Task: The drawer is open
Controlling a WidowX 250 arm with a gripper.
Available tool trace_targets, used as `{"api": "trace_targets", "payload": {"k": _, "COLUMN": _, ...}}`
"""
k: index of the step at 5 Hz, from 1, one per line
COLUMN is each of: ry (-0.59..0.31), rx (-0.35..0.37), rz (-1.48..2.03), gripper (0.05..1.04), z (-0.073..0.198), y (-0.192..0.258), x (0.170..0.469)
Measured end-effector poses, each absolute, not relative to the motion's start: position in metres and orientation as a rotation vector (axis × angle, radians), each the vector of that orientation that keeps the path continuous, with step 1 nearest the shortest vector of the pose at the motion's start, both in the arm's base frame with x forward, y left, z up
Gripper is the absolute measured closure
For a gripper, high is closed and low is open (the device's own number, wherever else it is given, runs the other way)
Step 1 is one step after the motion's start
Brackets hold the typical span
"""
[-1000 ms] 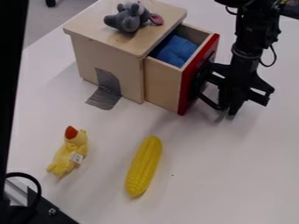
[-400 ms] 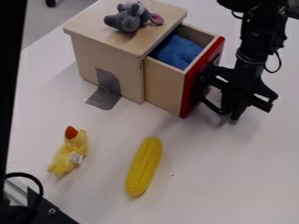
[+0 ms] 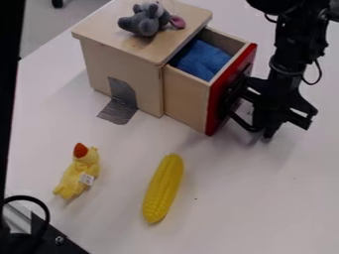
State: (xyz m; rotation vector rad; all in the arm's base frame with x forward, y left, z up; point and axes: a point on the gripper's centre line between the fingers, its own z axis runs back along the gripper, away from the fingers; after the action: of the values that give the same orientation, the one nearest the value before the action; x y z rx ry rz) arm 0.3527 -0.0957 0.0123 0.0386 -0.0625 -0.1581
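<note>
The gripper [image 3: 259,133] hangs at the right, low over the table, against the outer side of the drawer's red front. Part of it overlaps the dark handle on that front; whether it grips the handle is hidden. The drawer [image 3: 187,97] stands partly out of the wooden box [image 3: 124,63], toward the right. A blue cloth-like thing [image 3: 202,59] lies inside the drawer.
A grey plush toy [image 3: 143,21] with a pink ear lies on top of the box. On the white table [image 3: 232,208] lie a yellow corn cob [image 3: 163,188] and a yellow duck toy [image 3: 79,171]. Grey tape [image 3: 122,101] runs from the box onto the table.
The gripper has moved a little to the right and down. The drawer has slid farther out with it, and the blue thing inside has shifted along.
</note>
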Motion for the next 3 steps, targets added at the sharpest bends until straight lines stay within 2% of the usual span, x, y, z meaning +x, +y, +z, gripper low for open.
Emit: {"api": "trace_targets", "payload": {"k": 3, "ry": -0.06, "rx": 0.041, "rz": -0.155, "gripper": 0.961, "z": 0.016, "y": -0.0969, "x": 0.3541}}
